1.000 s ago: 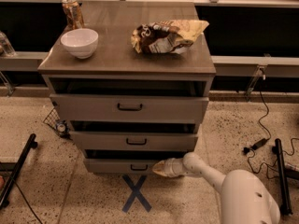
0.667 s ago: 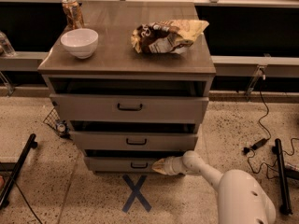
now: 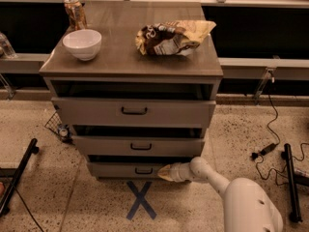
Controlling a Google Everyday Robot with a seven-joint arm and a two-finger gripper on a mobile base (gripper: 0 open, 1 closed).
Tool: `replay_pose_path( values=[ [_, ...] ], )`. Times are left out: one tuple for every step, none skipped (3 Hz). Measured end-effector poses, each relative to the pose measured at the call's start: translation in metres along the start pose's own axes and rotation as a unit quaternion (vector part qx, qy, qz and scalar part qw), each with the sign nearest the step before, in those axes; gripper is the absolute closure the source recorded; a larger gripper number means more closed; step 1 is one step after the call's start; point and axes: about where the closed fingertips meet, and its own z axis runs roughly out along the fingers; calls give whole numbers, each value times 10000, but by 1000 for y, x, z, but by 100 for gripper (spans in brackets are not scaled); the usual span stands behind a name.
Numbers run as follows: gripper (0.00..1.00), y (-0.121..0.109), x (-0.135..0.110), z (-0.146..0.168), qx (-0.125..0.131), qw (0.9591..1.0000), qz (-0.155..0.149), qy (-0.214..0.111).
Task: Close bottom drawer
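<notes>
Camera view looks down on the robot's white arm [image 3: 251,204], nearest at the lower right, reaching left across the speckled floor [image 3: 43,197]. Just left of it, a blue tape cross [image 3: 141,200] marks the floor in front of the cabinet [image 3: 212,71].

The gripper [image 3: 166,172] sits low at the right part of the bottom drawer [image 3: 111,169], at or against its front panel and right of the small black handle [image 3: 143,170]. It is closed.

The bottom drawer stands pulled out a little, with a dark gap above its front. It is probably a stiff wooden box on runners, light if empty, that slides straight back. No grasp should be needed; a flat push on the front panel ought to do. Pushing near the handle is safer, since a push far to one side might skew the drawer. The smooth front could let the tip slide.

Above are the middle drawer [image 3: 96,145] and the top drawer [image 3: 87,111], both also pulled out. On the cabinet top, farthest, stand a white bowl [image 3: 82,43], a snack bag [image 3: 171,36] and a can [image 3: 75,12].
</notes>
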Motion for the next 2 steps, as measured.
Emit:
replay_pose_path(
  values=[
    [100, -3, 5, -3, 18, 10000, 67, -41],
    [100, -5, 7, -8, 42, 10000, 74, -26]
  ],
)
